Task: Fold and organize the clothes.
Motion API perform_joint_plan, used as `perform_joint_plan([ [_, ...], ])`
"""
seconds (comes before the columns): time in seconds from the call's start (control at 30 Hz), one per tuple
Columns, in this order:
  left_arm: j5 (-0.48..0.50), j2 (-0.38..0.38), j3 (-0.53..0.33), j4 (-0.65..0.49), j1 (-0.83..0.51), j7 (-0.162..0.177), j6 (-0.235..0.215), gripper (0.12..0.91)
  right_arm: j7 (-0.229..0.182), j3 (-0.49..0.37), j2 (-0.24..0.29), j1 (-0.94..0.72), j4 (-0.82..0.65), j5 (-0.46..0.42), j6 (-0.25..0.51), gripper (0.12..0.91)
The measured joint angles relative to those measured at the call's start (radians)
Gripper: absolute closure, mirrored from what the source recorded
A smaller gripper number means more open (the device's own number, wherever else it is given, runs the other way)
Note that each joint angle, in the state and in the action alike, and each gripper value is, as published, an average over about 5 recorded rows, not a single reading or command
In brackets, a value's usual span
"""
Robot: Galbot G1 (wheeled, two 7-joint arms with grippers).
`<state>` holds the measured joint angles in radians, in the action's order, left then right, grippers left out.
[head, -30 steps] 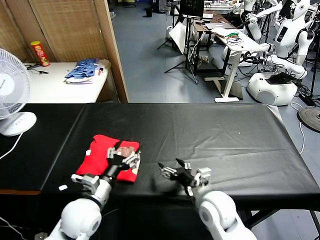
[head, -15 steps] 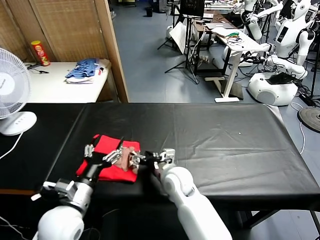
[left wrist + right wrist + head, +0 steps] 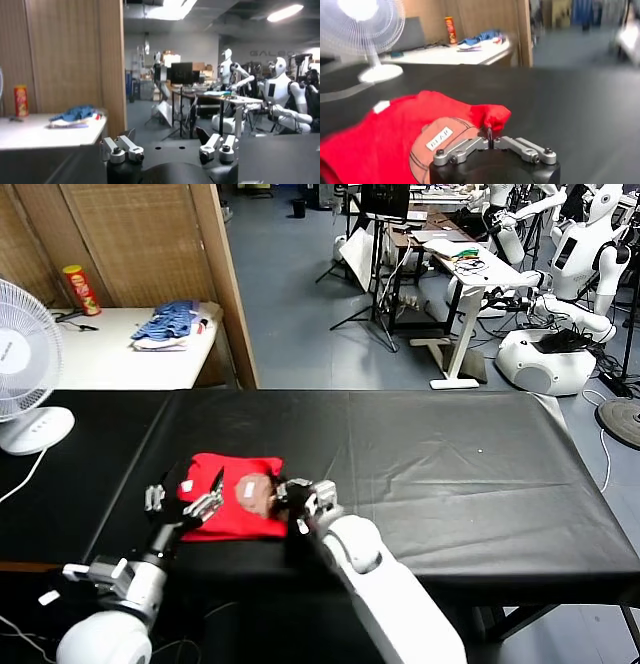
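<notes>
— Red cotton is all the right gripper (image 3: 490,141) has: its fingers are pressed together on a small bunch at the T-shirt (image 3: 225,502) edge. A pinch that thin could slip, or drag the whole folded shirt across the black table (image 3: 450,454).

— And the arms?

— Right forearm reaches low over the near table edge, shirt just ahead of its fingertips. Left gripper (image 3: 180,494) hovers spread wide above the shirt's other side, holding nothing.

Hidden and cut-off bits
Right gripper (image 3: 490,141) fingertips buried in bunched red T-shirt (image 3: 395,135) fabric; shirt's near edge cropped in right wrist view. Brown print (image 3: 256,494) partly masked in head view, unreadable. Left gripper (image 3: 170,145) body cropped below.
</notes>
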<state>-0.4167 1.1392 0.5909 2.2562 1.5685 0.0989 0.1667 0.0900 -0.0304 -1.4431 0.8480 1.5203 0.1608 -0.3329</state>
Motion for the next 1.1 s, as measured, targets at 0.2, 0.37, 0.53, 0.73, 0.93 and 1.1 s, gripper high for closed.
perform_joint_plan([
  [0.2,-0.013,0.003,0.011,-0.026,0.021,0.002,-0.022,0.232,0.015,0.041,0.162,0.05,0.034,-0.211,0.209,0.531],
  [0.37,-0.009,0.002,0.012,-0.049,0.046,0.001,-0.055,0.232,-0.018,0.107,0.292,0.152,0.115,-0.25,0.311,0.293],
  [0.53,-0.001,0.001,0.002,-0.063,0.077,0.013,-0.098,0.232,-0.063,0.206,0.338,0.316,0.25,-0.235,0.329,0.231],
  [0.73,-0.004,-0.004,-0.011,-0.047,0.137,0.061,-0.08,0.232,-0.172,0.333,0.318,0.557,0.44,-0.154,0.293,0.227],
  [0.93,-0.005,-0.011,0.003,-0.038,0.216,0.072,-0.08,0.232,-0.254,0.419,0.276,0.778,0.604,-0.079,0.282,0.227],
  [1.1,-0.005,-0.014,0.027,-0.034,0.274,0.069,-0.092,0.232,-0.326,0.443,0.245,0.938,0.725,-0.033,0.25,0.227],
])
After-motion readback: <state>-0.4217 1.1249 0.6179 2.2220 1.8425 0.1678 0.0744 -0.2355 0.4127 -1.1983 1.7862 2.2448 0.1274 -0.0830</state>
